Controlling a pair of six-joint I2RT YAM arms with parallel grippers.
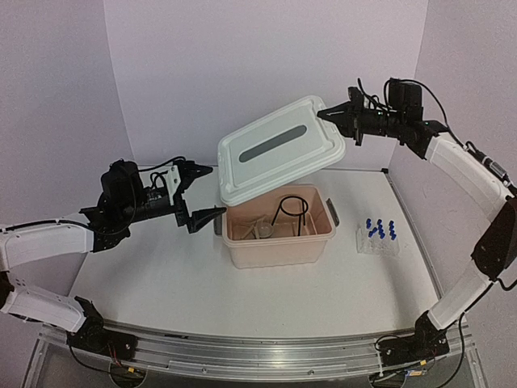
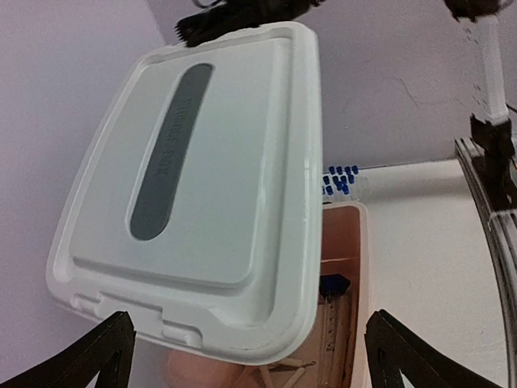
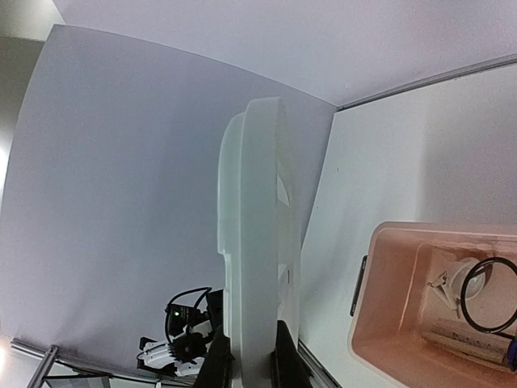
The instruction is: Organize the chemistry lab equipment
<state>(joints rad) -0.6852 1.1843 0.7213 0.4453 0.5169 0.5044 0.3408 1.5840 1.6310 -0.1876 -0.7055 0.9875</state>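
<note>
Pale lilac walls close in a white bench [image 1: 161,283], with both arms bolted at its near edge. Nearer of the 2, the left pincer [image 1: 202,194] hangs above the bench with its 2 black fingers spread wide and nothing between them. Just ahead of its fingertips sits the beige plastic tub [image 1: 279,249], open at the top. Inside the tub, the black wire ring stand [image 1: 292,212] stands upright toward the side away from the left pincer. A clear funnel [image 1: 262,229] lies nearer the middle. The left wrist view also shows a blue-tipped brush [image 2: 334,284] and part of a wooden clamp [image 2: 331,343] low in the tub. Past the tub from the left pincer, and well below the right pincer, the clear tube rack [image 1: 378,244] rests on the bench. It holds the small blue-capped tubes [image 1: 378,229] upright. Above the tub, the white rectangular lid [image 1: 279,149] is tilted. Its low end hovers just in front of the left pincer's open fingers without touching them, and its high end rises toward the back wall. Farthest back, the right pincer [image 1: 333,118] is clamped on that high end of the lid. The right wrist view shows the lid edge-on, with 1 finger on each face.
</note>
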